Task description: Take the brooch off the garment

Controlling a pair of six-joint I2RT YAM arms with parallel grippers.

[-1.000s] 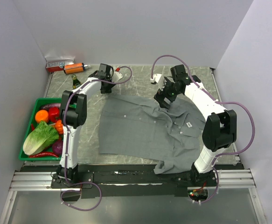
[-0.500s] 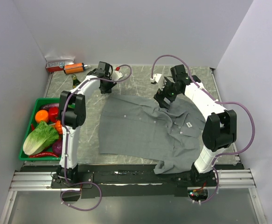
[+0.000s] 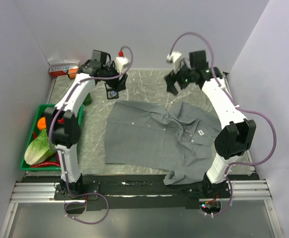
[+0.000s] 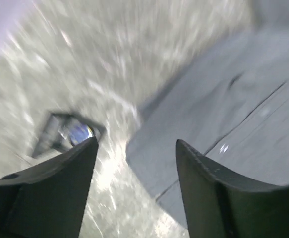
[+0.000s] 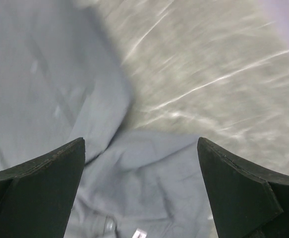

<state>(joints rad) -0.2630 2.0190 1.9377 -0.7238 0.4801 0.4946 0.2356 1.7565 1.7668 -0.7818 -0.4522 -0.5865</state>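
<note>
Blur smears both wrist views. The brooch (image 4: 79, 133) lies on bare table (image 3: 149, 91) just beyond the far-left corner of the garment (image 3: 154, 134). The left gripper (image 4: 137, 148) and right gripper (image 5: 140, 144) both gape, empty. At left, the green crate (image 3: 30, 133) holds lettuce (image 3: 42, 146), partly behind the left arm (image 3: 75, 94).

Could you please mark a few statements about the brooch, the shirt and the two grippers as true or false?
1. The brooch lies on the table, off the shirt. True.
2. The right gripper grips the shirt. False: it is open and holds nothing.
3. The left gripper is open. True.
4. The shirt sits in the green crate. False: it lies spread on the table; the crate holds vegetables.
</note>
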